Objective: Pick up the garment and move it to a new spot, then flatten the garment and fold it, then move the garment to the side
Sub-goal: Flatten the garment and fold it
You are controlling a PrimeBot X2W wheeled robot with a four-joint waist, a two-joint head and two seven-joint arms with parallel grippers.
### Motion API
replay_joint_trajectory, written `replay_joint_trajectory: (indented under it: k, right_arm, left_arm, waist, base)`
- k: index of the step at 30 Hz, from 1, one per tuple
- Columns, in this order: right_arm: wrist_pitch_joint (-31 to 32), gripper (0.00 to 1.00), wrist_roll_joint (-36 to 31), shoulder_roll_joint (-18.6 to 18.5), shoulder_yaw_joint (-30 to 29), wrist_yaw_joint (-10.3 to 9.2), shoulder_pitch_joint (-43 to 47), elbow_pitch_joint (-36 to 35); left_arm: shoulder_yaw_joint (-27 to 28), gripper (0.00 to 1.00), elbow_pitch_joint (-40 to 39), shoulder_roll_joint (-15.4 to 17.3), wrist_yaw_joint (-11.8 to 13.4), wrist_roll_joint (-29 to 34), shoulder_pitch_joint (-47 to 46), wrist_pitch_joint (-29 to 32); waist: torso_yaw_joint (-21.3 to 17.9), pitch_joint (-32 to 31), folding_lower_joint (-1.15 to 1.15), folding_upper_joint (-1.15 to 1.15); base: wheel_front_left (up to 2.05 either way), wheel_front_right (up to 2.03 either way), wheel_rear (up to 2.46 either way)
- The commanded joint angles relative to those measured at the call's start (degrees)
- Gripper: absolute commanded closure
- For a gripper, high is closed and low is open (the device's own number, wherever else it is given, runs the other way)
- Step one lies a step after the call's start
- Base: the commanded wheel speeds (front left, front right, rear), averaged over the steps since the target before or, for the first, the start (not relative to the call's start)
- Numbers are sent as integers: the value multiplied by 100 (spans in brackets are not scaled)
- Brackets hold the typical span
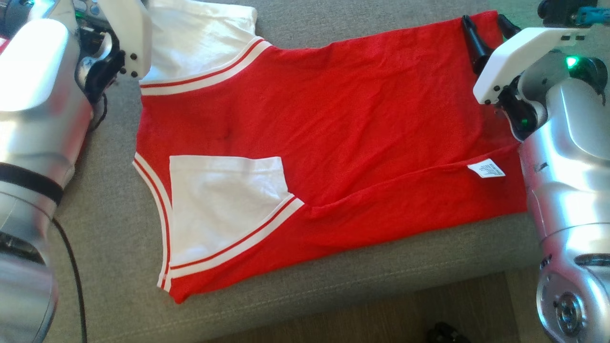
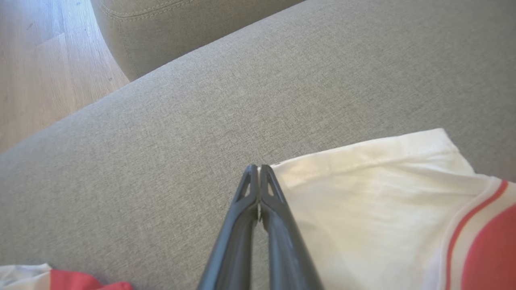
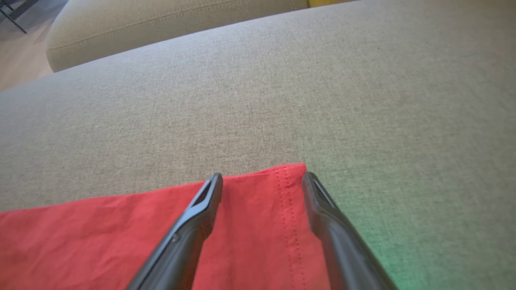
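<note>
Grey woven cushion (image 1: pixel 381 267) of a sofa fills most of the head view, and brown wooden floor (image 1: pixel 381 314) shows along the bottom edge. On the cushion lies the red shirt (image 1: pixel 362 119) of thin cloth, with white sleeves and red-and-white striped bands. It is spread flat across the middle of the frame, with the hem toward the right side. The lower white sleeve (image 1: pixel 224 205) is folded inward onto the red body. The upper white sleeve (image 1: pixel 200 38) reaches to the top left of the frame. A small white label (image 1: pixel 486 169) sits on the red cloth at the right, beside a long crease.

In the left wrist view, the left tool (image 2: pixel 258 167) is closed, its two dark fingers pressed together. Its tip is at the corner of the upper white sleeve; I cannot tell if any cloth is pinched between them.

In the right wrist view, the right tool (image 3: pixel 262 177) stands open. Its two fingers are apart over the far corner of the red hem, one finger on each side of the stitched edge.
</note>
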Motion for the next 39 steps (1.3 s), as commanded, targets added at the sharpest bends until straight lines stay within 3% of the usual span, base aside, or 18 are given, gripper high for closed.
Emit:
replay_joint_trajectory:
  k: [1,7,11,19,29,32,36,39]
  right_arm:
    - [-86,0,-96,65,14,-2,-228,-83]
    - [-136,5,-372,61,-259,-2,-508,325]
    - [-37,0,-636,54,-421,-2,-745,570]
    - [617,0,-1211,74,-661,-2,-1160,1062]
    - [695,0,-1531,97,-810,-2,-1297,1194]
    - [711,4,-1639,102,-869,-2,-1351,1183]
    - [778,22,-1755,111,-925,-2,-1413,1208]
    - [836,18,-1829,116,-945,-2,-1442,1237]
  left_arm:
    - [97,100,-135,211,8,-58,-374,-35]
    - [-68,100,-91,250,8,-156,-449,-32]
    - [-179,100,-62,258,8,-226,-489,9]
    - [-427,100,-70,250,8,-402,-569,67]
    - [-625,100,-19,309,8,-529,-630,48]
    - [-665,100,8,340,8,-579,-645,37]
    - [-696,100,36,323,8,-667,-650,17]
    - [-714,100,51,313,8,-727,-671,-7]
  waist:
    - [9,11,0,-1]
    - [19,37,0,-1]
    - [6,49,0,-1]
    - [21,87,0,-1]
    - [36,112,0,-1]
    - [10,109,0,-1]
    - [-25,115,0,-1]
    - [-48,117,0,-1]
  base:
    - [0,0,0]
    - [0,0,0]
    - [0,0,0]
    - [0,0,0]
    - [0,0,0]
    - [0,0,0]
    - [0,0,0]
    - [0,0,0]
